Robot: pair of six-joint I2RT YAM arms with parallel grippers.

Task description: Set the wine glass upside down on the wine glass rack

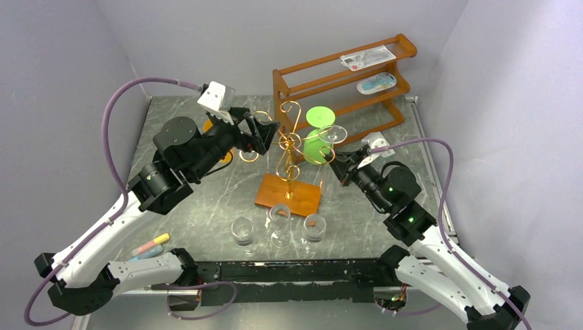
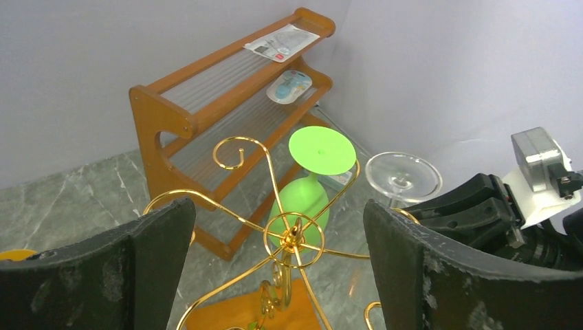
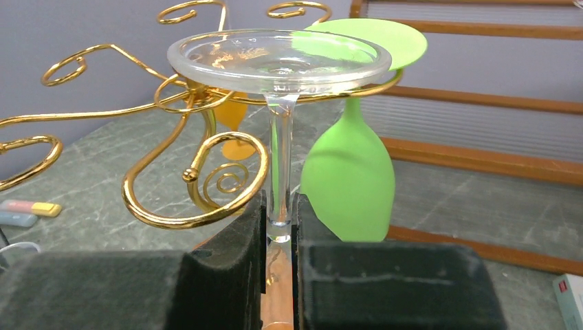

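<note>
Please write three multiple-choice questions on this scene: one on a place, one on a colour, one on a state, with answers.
1. On the wooden shelf, where does the rectangular white packet lie? A) lowest tier B) top tier C) middle tier
2. What colour is the hanging glass on the wine glass rack? A) green B) orange C) blue
3. The right gripper is: A) open B) shut on the hanging glass C) shut on the stem of the clear wine glass
Answers: B, it lies on the highest board; A, bowl and foot are green; C, both fingers press the stem.
</note>
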